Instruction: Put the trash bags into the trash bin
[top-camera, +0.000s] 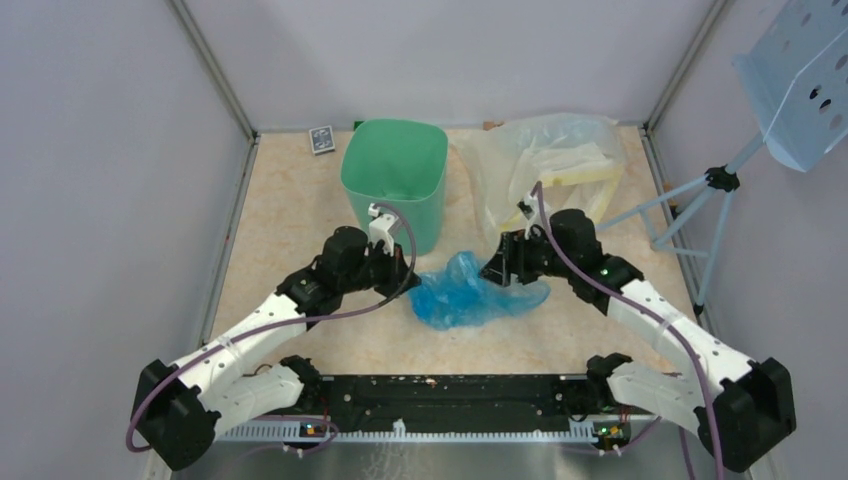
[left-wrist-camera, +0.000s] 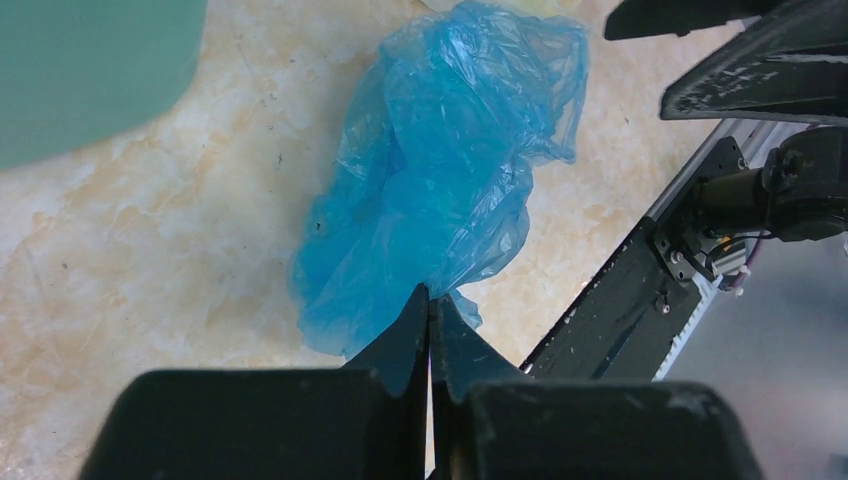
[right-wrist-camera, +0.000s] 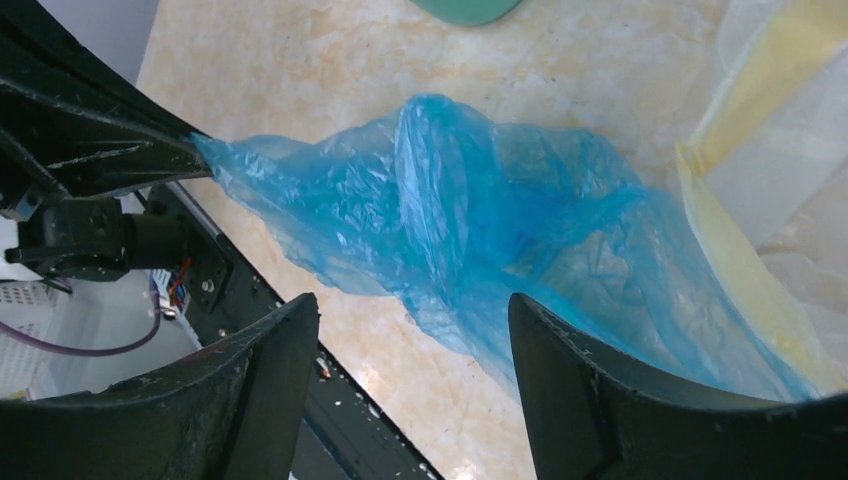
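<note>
Since the left pincer has its fingers pressed flat together right at the lower edge of the blue bag, and the film is drawn to a point at its tip in the right wrist view, I judge that it is pinching one thin corner of the bag and no more. Above it, upper left of centre in the overhead view, the green bin stands upright with its mouth open, near the bag but apart from it. The bag lies crumpled on the table at mid-frame, between the two arms, and none of it is in the bin. To its right, the right pincer is spread wide over the bag's other end and grips nothing. Farther right and higher up lies a clear bag with a yellow band, its edge just beside the blue one.

Three things could go wrong. So small a pinch on slippery film may slide out on lifting. A bag hung from one corner may drape over the bin's rim instead of dropping in, or snag the rim and tip the bin. If the right pincer closes low, it may catch the yellow-banded bag as well.
</note>
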